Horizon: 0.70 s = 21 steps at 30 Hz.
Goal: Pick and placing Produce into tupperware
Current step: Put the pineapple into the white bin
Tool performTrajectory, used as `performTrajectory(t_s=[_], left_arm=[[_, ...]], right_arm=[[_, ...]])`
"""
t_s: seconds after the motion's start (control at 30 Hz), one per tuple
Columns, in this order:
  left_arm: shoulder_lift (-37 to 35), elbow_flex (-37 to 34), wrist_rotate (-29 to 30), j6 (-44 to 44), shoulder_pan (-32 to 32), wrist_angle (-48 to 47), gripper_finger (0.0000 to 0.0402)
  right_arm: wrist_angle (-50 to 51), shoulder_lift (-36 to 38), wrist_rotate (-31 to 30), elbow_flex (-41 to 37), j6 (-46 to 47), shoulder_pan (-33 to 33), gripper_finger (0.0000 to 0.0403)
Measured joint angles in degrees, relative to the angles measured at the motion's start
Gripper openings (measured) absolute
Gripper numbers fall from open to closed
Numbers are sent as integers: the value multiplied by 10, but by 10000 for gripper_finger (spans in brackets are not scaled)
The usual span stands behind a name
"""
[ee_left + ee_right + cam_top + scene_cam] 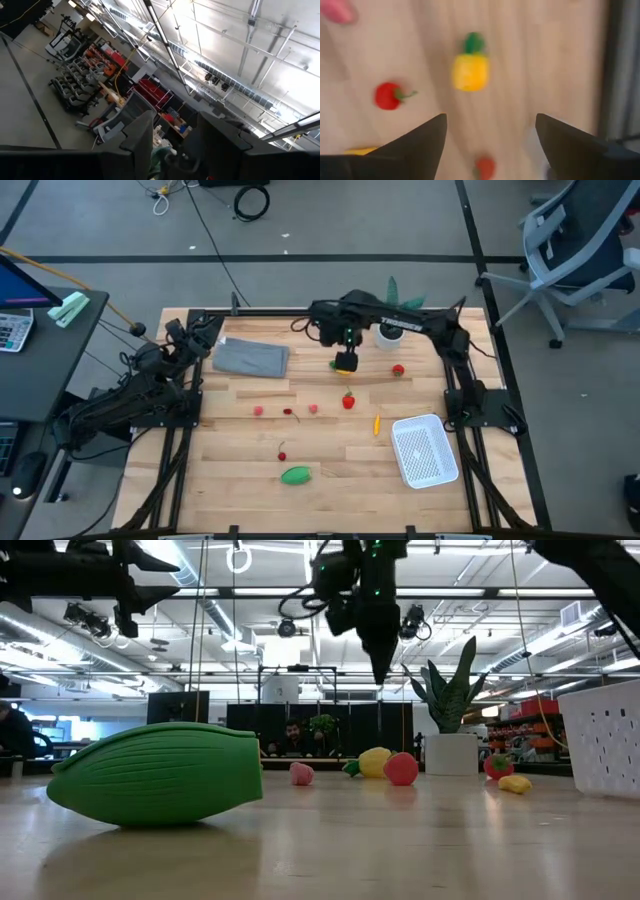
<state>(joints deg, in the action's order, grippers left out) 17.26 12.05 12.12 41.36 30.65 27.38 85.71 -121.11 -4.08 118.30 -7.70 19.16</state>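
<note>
Above table's far middle, right gripper (346, 363) hangs over yellow toy fruit (470, 71), fingers (422, 137) spread wide, holding nothing. Red, pink and orange pieces scattered across table centre; big green oval piece (296, 475) near front edge. White basket (425, 450) on right side, nothing inside. Left gripper (172, 142) parked at far left, fingers apart, pointing roughly level.
</note>
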Motion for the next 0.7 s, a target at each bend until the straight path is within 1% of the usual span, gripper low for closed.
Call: performTrajectory(t_s=[0.07, 0.23, 0.43, 0.7], left_arm=[[0, 0, 0, 0, 0, 0, 162], [0, 0, 0, 0, 0, 0, 162], [0, 0, 0, 0, 0, 0, 162], [0, 0, 0, 0, 0, -3, 162]], right_arm=[[-1, -12, 12, 0, -4, -2, 310], [-10, -39, 12, 0, -23, -2, 304], [-33, -68, 14, 0, -24, -2, 305], [-37, -99, 14, 0, -24, -2, 305]])
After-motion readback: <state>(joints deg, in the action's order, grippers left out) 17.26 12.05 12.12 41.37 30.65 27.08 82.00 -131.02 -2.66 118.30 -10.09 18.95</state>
